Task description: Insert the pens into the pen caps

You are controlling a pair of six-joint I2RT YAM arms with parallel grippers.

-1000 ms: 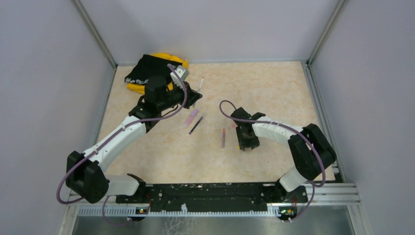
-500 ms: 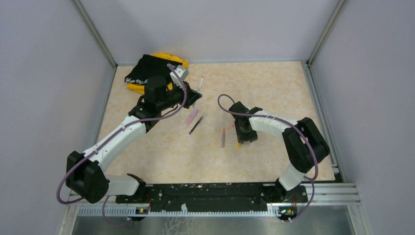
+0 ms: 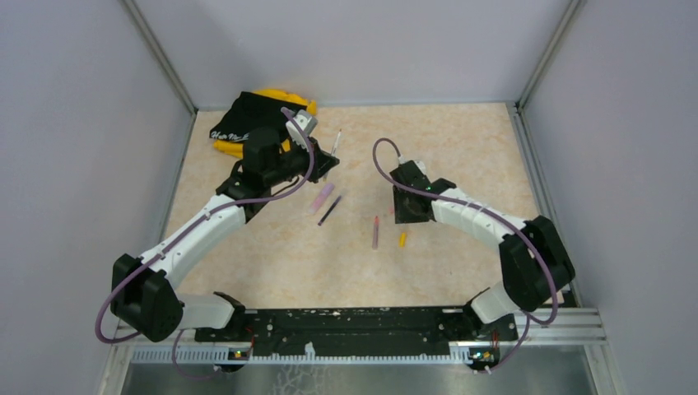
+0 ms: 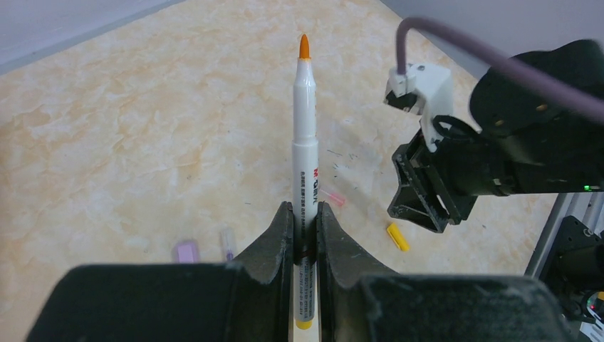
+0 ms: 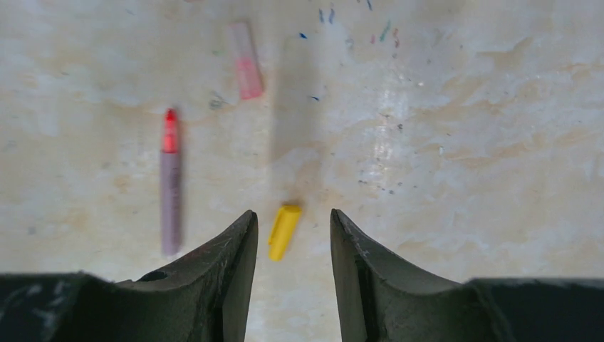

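Hovering with jaws parted over the yellow cap, the right gripper risks knocking it askew on closing; the left gripper clamps the orange-tipped white pen.

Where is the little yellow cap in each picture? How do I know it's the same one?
Top external: the yellow pen cap lies on the table, right of centre, just below the right gripper.
Left wrist: lower right, under that gripper.
Right wrist: bottom centre, seen in the gap between the gripper's fingers.
Shared landmark: the right gripper, close by the cap in every view.
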